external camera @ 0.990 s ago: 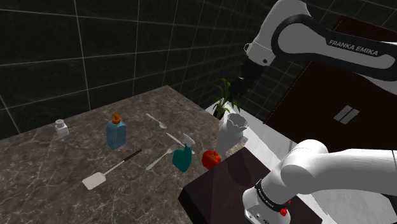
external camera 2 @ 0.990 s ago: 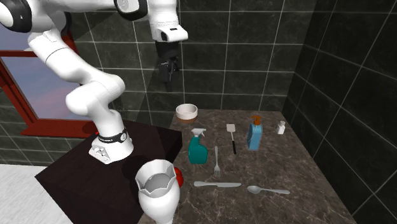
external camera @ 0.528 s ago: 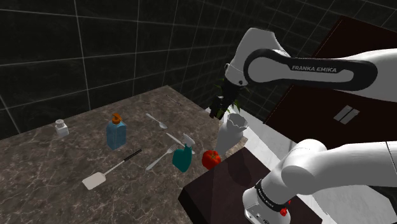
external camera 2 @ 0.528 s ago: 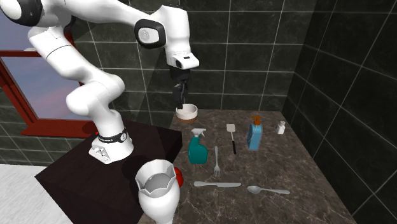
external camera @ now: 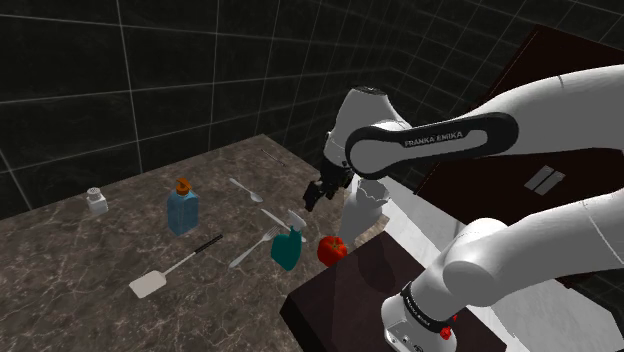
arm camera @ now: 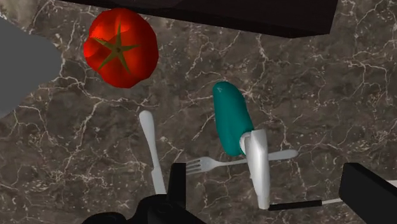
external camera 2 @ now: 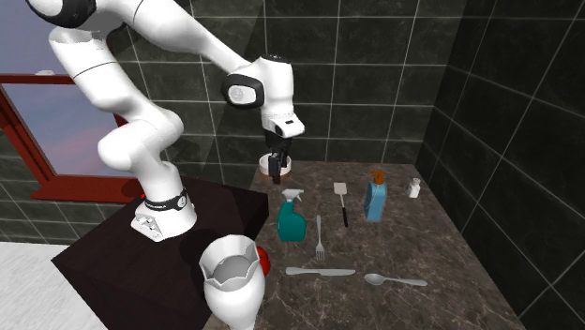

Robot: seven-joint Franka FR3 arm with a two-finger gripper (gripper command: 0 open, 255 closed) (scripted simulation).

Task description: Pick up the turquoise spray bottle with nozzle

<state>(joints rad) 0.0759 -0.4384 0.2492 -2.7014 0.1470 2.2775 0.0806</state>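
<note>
The turquoise spray bottle with a white nozzle stands on the dark marble counter, near its edge by the stand. In the wrist view its teal body lies ahead of the fingers, slightly nearer the left finger. My gripper hangs above and behind the bottle, clear of it. It is open and holds nothing.
A red tomato and a white vase sit by the counter edge. A fork, knife, spoon, spatula, blue bottle, shaker and bowl lie around.
The arm has swung down from high above the counter, carrying the gripper lower and closer to the spray bottle. The objects on the counter have not moved.
</note>
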